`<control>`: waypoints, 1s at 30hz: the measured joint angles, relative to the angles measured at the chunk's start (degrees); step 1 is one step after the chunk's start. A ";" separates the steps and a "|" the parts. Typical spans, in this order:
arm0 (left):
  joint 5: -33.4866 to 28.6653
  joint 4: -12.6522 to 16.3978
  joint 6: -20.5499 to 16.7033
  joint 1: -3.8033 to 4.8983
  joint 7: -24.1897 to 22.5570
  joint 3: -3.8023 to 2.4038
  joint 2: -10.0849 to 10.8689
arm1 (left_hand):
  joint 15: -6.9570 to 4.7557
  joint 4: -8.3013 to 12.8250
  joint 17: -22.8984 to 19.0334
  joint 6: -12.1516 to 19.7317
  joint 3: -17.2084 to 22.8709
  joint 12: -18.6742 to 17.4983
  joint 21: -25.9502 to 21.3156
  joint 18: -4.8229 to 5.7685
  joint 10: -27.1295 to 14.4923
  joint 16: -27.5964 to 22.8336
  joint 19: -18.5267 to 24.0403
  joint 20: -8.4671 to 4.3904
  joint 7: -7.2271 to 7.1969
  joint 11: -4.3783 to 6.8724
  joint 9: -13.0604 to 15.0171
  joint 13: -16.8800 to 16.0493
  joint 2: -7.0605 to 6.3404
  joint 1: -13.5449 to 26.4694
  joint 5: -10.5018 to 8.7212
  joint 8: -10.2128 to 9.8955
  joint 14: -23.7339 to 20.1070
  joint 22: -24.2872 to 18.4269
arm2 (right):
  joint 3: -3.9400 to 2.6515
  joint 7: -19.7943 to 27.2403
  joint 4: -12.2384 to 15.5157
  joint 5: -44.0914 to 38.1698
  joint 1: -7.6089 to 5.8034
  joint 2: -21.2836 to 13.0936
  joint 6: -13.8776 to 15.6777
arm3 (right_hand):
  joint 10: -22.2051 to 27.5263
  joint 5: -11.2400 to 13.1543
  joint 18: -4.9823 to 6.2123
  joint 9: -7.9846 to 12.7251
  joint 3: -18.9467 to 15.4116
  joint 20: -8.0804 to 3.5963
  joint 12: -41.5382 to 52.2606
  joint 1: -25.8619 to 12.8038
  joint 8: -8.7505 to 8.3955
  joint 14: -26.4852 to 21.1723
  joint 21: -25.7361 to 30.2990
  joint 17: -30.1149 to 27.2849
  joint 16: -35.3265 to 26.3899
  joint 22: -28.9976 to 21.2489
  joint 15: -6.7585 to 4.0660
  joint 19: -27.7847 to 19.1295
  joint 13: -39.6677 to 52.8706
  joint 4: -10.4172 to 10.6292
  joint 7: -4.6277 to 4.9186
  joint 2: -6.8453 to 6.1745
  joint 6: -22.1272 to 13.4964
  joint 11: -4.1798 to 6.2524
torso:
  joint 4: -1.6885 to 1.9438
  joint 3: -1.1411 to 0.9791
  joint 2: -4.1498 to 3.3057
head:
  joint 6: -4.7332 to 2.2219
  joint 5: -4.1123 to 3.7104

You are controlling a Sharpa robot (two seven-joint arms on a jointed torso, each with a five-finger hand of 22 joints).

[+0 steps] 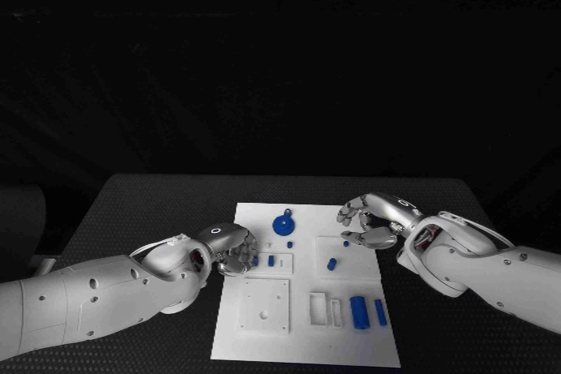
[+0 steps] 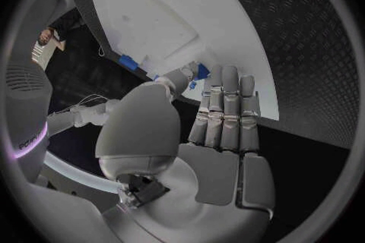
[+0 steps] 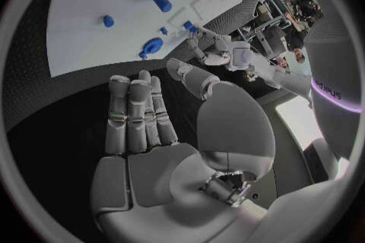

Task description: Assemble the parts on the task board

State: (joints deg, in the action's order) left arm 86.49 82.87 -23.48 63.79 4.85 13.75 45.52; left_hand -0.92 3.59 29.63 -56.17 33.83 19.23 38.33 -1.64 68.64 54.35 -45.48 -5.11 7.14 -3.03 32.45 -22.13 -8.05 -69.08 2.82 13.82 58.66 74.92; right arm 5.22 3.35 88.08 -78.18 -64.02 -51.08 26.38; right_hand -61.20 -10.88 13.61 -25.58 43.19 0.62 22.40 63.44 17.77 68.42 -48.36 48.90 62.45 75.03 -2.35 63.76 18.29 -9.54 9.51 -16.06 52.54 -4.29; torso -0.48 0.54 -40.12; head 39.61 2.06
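the white task board (image 1: 306,341) fills the lower centre of the head view, long axis running up the frame. the left hand (image 1: 229,248) sits at its left edge, fingers on a small blue part (image 1: 270,260); whether it grips, i cannot tell. the right hand (image 1: 372,221), released and curled, hovers upper right, nearer the round blue part (image 1: 283,225).

I saw blue parts (image 1: 359,311) on the white task board (image 1: 306,351), a black table (image 1: 152,204), silver hands.
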 measured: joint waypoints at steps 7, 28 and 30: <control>0.00 0.01 0.45 0.00 0.00 0.00 0.10 | 0.00 0.34 0.06 -0.01 -0.01 0.00 0.00 0.00 0.00 0.00 0.00 0.00 0.00 0.00 -0.08 -0.06 -0.57 -0.57 0.00 -0.12 0.00 -0.01 | 0.00 -0.02 -0.03 0.06 0.00 -0.01 -0.11 | 0.09 -0.22 0.00 0.05 0.00 0.00 0.00 -0.23 0.00 0.00 0.00 0.00 0.00 0.00 0.00 0.00 0.00 0.00 0.01 -0.23 -0.01 0.08 | 0.01 0.01 0.01 | 0.10 0.01; -0.16 -0.03 0.30 -0.02 -0.07 0.02 -0.01 | 0.01 -0.15 0.31 0.42 0.00 -0.21 -0.21 0.01 0.00 0.00 0.00 0.00 0.41 0.00 -0.64 -0.17 -0.17 -0.17 0.00 -0.51 0.00 0.03 | 0.00 -0.03 -0.12 0.16 0.00 0.03 -0.32 | 0.06 -0.22 0.00 0.05 -0.17 0.01 0.00 -0.23 -0.01 -0.16 0.23 -0.09 -0.03 0.03 0.16 0.00 -0.12 0.15 -0.01 -0.23 -0.18 -0.16 | -0.03 -0.03 0.00 | -0.09 0.01; -0.17 -0.03 0.31 -0.02 -0.07 0.02 -0.03 | 0.00 -0.46 0.31 0.62 0.04 -0.21 -0.21 0.01 0.00 0.00 0.00 0.00 0.61 0.00 -0.77 -0.22 -0.03 -0.02 0.00 -0.54 0.00 0.03 | 0.00 -0.03 -0.12 0.18 0.00 0.02 -0.34 | 0.06 -0.22 0.00 0.10 -0.17 0.01 0.00 -0.23 -0.01 -0.16 0.23 -0.09 -0.03 0.03 0.16 0.00 -0.12 0.15 -0.01 -0.23 -0.18 -0.16 | -0.03 -0.03 0.00 | -0.06 0.01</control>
State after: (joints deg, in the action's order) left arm 86.32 82.84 -23.17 63.77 4.78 13.77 45.49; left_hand -0.92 3.13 29.95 -55.55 33.87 19.02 38.12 -1.63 68.64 54.35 -45.47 -5.11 7.75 -3.03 31.68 -22.35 -8.08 -69.10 2.82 13.28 58.66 74.94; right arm 5.22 3.32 87.95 -78.01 -64.02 -51.06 26.05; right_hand -61.14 -11.10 13.61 -25.48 43.02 0.63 22.40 63.21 17.76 68.26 -48.13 48.81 62.42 75.06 -2.19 63.76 18.17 -9.39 9.50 -16.29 52.35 -4.45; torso -0.51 0.52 -40.12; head 39.55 2.07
